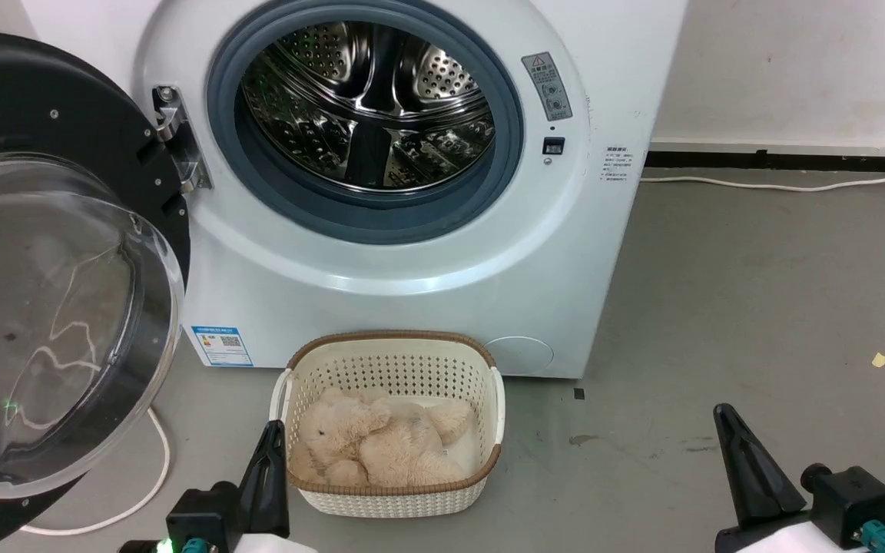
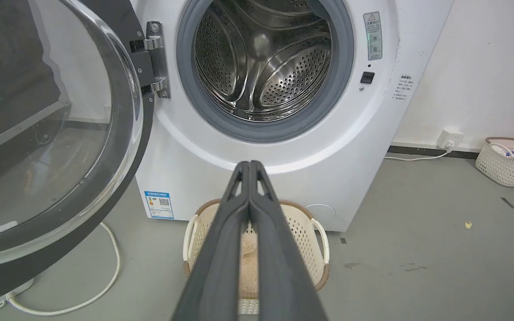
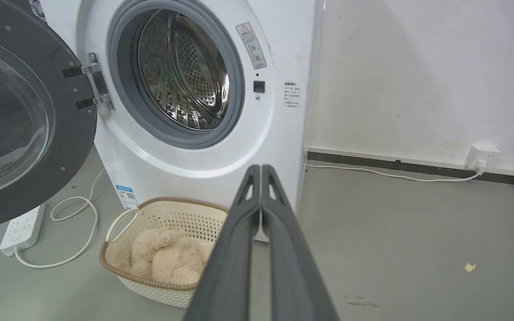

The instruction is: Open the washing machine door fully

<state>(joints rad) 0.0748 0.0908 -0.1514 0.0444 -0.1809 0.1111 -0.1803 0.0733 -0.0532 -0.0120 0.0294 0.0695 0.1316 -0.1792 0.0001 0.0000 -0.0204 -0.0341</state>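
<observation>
The white washing machine [image 1: 412, 284] [image 2: 185, 151] [image 3: 194, 160] stands ahead with its steel drum [image 1: 369, 107] exposed. Its round black door [image 1: 35, 107] [image 2: 118, 178] [image 3: 60, 133], with a bulging clear glass bowl [image 1: 51, 322], is swung wide out to the left on its metal hinge [image 1: 177, 138]. My left gripper [image 1: 273, 430] [image 2: 250, 164] is shut and holds nothing, low at the bottom left beside the basket. My right gripper [image 1: 723, 411] [image 3: 260, 167] is shut and holds nothing, at the bottom right over bare floor. Neither touches the door.
A cream basket [image 1: 389, 361] [image 3: 167, 214] holding a beige plush toy [image 1: 381, 442] sits on the floor before the machine. A white cable [image 1: 143, 491] and power strip [image 3: 22, 225] lie under the door. A second basket [image 2: 509, 160] stands by the right wall. Grey floor lies to the right.
</observation>
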